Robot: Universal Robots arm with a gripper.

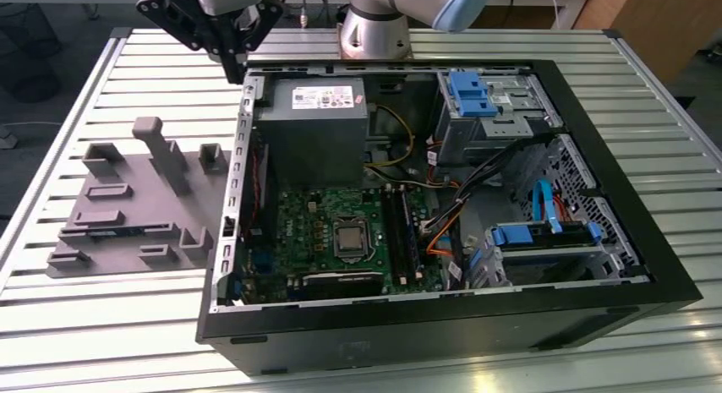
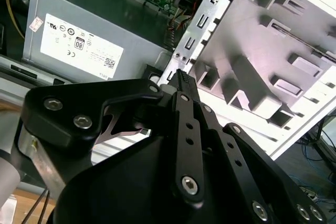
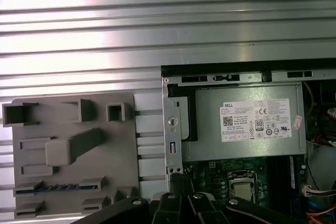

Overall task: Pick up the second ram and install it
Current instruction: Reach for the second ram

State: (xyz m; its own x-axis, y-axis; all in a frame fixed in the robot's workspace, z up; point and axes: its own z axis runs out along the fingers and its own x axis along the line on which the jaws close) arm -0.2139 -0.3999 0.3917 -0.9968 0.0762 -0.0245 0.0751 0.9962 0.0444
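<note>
The ram (image 1: 118,232) lies slotted in the grey holder (image 1: 169,182) on the counter (image 1: 68,325), its long axis 9-to-3 in the exterior view. It is at 7 o'clock from the claw (image 1: 235,70), which hangs pinched narrow and empty over the case (image 1: 451,325) corner.

A ribbed aluminium table (image 1: 101,325) filled most of the scene, its slats glaring with bright light along the near edge. Beyond its far left corner lay dark floor (image 1: 51,25). A wooden panel (image 1: 665,30) stood at the far right.
</note>
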